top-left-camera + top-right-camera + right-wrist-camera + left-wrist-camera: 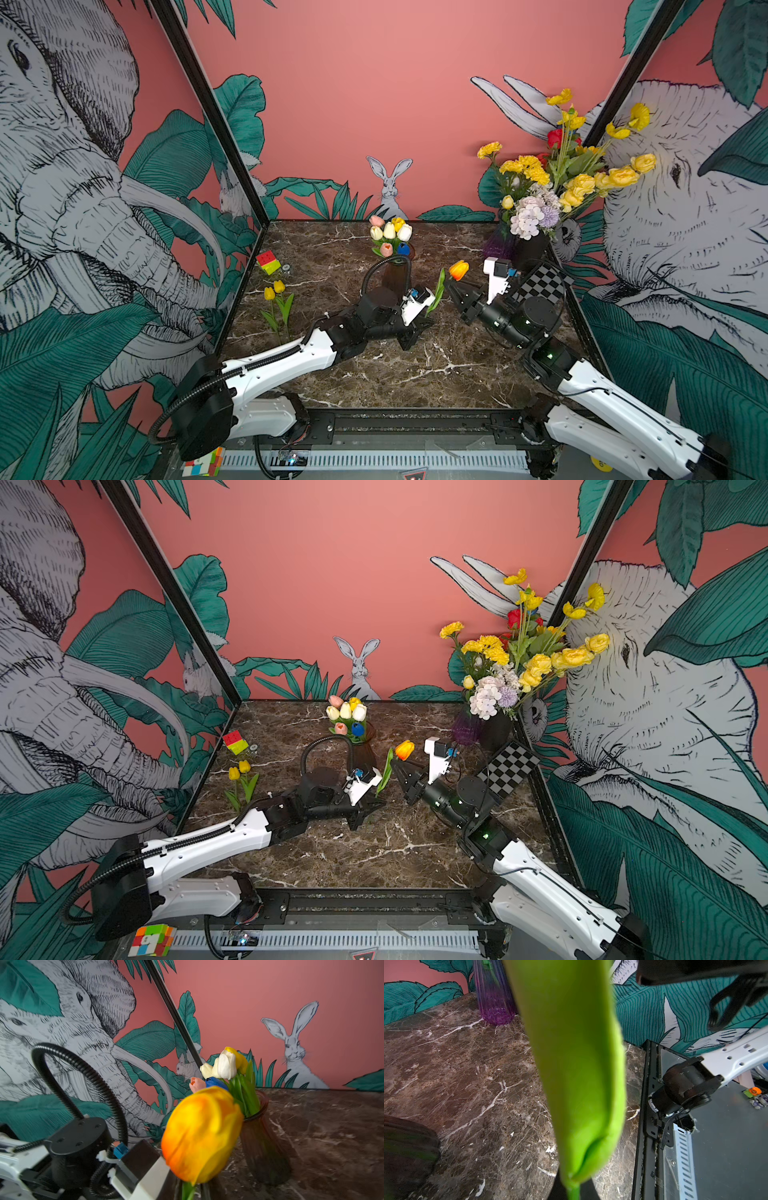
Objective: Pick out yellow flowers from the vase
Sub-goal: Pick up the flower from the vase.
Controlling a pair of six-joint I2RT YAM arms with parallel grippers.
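A yellow-orange tulip (pixel 458 269) hangs over the middle of the table, held upright. My left gripper (pixel 417 328) is shut on the low part of its stem (pixel 573 1192), under the big green leaf (pixel 571 1064). My right gripper (pixel 451 286) sits just under the bloom (pixel 199 1132), jaws slightly apart either side of the stem. Two yellow tulips (pixel 274 291) lie at the table's left. A brown glass vase (pixel 392 270) holds white, pink and blue tulips and one yellow tulip (pixel 397 223). Many yellow flowers (pixel 582 183) stand in the back right bouquet.
A purple glass vase (pixel 498 243) and a black vase (pixel 532 249) stand at the back right corner. A checkerboard card (pixel 540 282) leans near the right wall. A colour cube (pixel 268 262) rests at the back left. Printed walls close in three sides.
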